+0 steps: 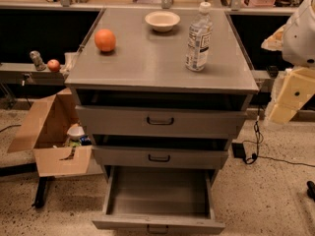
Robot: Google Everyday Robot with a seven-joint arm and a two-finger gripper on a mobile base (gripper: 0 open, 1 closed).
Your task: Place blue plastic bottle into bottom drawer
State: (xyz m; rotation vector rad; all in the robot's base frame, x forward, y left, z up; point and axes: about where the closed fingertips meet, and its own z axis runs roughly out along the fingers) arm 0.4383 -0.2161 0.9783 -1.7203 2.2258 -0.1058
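The blue plastic bottle point(199, 38), clear with a white cap and white label, stands upright on the right side of the grey cabinet top point(147, 63). The bottom drawer point(158, 195) is pulled out wide, and its shallow tray holds nothing that I can see. The two upper drawers are only slightly out. My gripper is in view. Its white and beige parts show at the right edge, to the right of the cabinet and apart from the bottle.
An orange point(105, 40) sits at the top's left and a white bowl point(162, 20) at its back. An open cardboard box point(51, 132) stands on the floor to the left. A cable and adapter point(239, 150) lie to the right.
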